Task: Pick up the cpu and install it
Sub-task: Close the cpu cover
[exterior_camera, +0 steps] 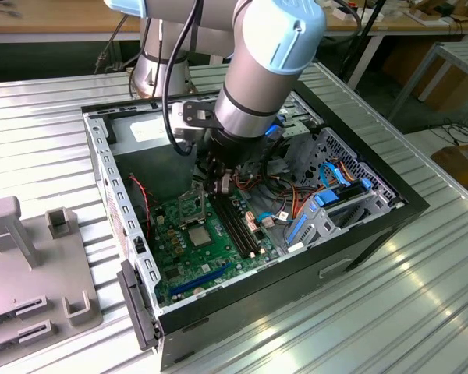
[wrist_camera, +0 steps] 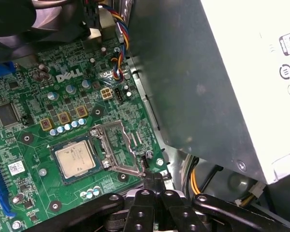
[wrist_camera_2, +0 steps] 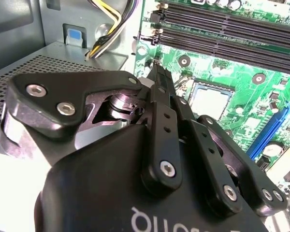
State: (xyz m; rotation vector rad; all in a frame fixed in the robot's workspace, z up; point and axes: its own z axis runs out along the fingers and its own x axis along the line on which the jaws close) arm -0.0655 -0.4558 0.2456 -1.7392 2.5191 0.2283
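Note:
The cpu (wrist_camera: 75,158), a silver square, lies flat in its socket on the green motherboard (wrist_camera: 34,96); it also shows in the exterior view as cpu (exterior_camera: 200,236) and in the second wrist view as cpu (wrist_camera_2: 210,99). The metal load plate (wrist_camera: 118,145) stands swung open beside it. My gripper (wrist_camera: 152,178) is shut, its black fingertips pressed together just off the open plate's corner, low over the board. Nothing shows between the fingers. In the exterior view the gripper (exterior_camera: 218,185) hangs inside the computer case (exterior_camera: 296,288), just behind the socket.
The grey power supply (wrist_camera: 208,72) rises close beside the gripper, with yellow cables below it. Black memory slots (exterior_camera: 238,226) run next to the socket. Cables and a blue-tabbed drive cage (exterior_camera: 327,206) sit at the exterior view's right. A grey fixture (exterior_camera: 31,257) stands outside the case.

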